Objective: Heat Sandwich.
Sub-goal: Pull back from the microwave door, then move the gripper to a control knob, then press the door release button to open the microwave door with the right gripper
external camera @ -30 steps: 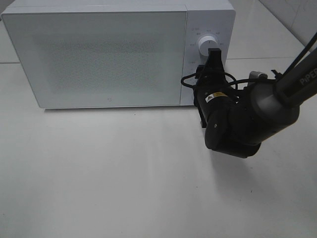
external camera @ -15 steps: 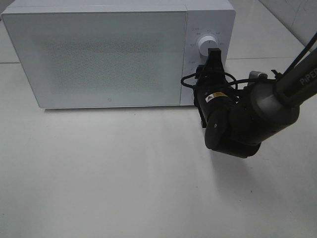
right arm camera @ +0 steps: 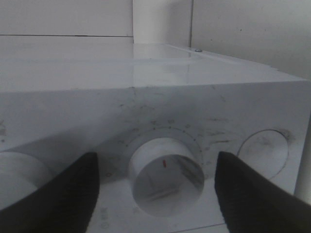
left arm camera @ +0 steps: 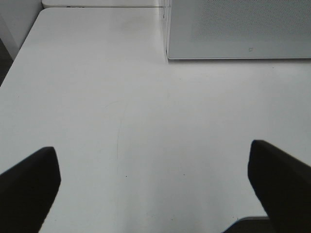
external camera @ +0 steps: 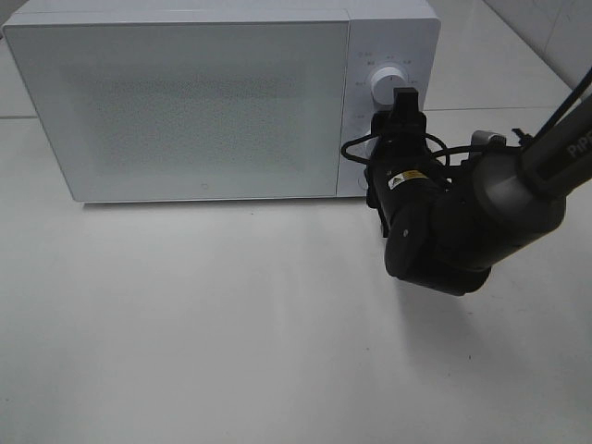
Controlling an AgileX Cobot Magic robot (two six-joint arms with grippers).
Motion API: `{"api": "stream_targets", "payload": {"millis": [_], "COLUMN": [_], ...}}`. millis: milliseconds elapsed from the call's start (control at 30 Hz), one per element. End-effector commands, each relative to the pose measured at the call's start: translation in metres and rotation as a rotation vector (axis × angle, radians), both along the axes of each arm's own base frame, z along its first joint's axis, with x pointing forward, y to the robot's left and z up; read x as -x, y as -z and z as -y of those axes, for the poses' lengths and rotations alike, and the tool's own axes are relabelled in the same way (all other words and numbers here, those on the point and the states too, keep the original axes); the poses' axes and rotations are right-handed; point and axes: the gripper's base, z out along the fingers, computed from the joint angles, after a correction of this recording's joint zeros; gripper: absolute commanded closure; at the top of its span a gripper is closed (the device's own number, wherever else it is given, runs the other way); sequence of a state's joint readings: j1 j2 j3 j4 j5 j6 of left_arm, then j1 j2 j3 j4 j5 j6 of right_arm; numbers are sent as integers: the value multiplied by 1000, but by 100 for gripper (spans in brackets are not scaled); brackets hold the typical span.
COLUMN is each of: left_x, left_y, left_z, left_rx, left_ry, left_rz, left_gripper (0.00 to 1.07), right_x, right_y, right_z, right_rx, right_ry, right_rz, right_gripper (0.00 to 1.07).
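The sandwich is out of view. The white microwave (external camera: 185, 102) stands at the back of the table with its door closed. My right gripper (external camera: 403, 104) is at the microwave's control panel, just below the upper knob (external camera: 388, 83). In the right wrist view the right gripper (right arm camera: 158, 194) is open, its two dark fingers (right arm camera: 63, 194) standing on either side of a white dial with a red mark (right arm camera: 165, 175), apart from it. My left gripper (left arm camera: 154, 194) is open and empty above the bare table, outside the exterior view.
The microwave's lower front corner (left arm camera: 233, 29) shows in the left wrist view. The white table (external camera: 231, 324) stretches in front of the microwave. Its left edge (left arm camera: 19, 53) is near the left gripper. A tiled wall stands behind.
My right gripper and arm have shifted slightly to the right at the control panel. The microwave door stays closed.
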State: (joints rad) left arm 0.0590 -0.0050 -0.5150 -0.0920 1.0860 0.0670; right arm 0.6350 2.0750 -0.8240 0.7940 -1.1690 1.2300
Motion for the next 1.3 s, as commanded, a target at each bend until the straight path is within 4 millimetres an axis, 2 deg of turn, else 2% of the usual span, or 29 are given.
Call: {"api": "stream_targets", "payload": {"millis": [33, 200, 600, 700, 733, 767, 833, 867, 933, 1033, 1133, 1300], "left_x": [3, 3, 3, 3, 3, 3, 3, 3, 3, 3, 3, 3], "left_y": [-1, -1, -1, -1, -1, -1, -1, -1, -1, -1, -1, -1], "left_z": [0, 0, 0, 0, 0, 0, 0, 0, 0, 0, 0, 0], "left_rx": [5, 5, 5, 5, 5, 5, 5, 5, 5, 5, 5, 5], "left_ry": [7, 7, 7, 7, 7, 7, 7, 7, 7, 7, 7, 7], "left_rz": [35, 35, 35, 35, 35, 35, 35, 35, 35, 35, 35, 35], "left_gripper": [9, 9, 9, 9, 9, 9, 9, 9, 9, 9, 9, 9], "right_x": [1, 11, 40, 47, 52, 52, 55, 59, 60, 69, 73, 75], "right_y": [-21, -20, -27, -33, -37, -37, -42, -47, -49, -54, -57, -57], "right_z": [1, 6, 15, 17, 17, 17, 15, 14, 13, 10, 9, 22], "right_rx": [20, 46, 240, 356, 449, 449, 576, 693, 745, 966, 1038, 1129], "right_ry": [-6, -40, -201, -280, -340, -340, -427, -503, -540, -717, -788, -947], "right_rz": [73, 6, -123, -155, -169, -169, -182, -189, -188, -197, -199, -275], "right_gripper": [36, 36, 36, 36, 36, 36, 36, 36, 36, 36, 36, 36]}}
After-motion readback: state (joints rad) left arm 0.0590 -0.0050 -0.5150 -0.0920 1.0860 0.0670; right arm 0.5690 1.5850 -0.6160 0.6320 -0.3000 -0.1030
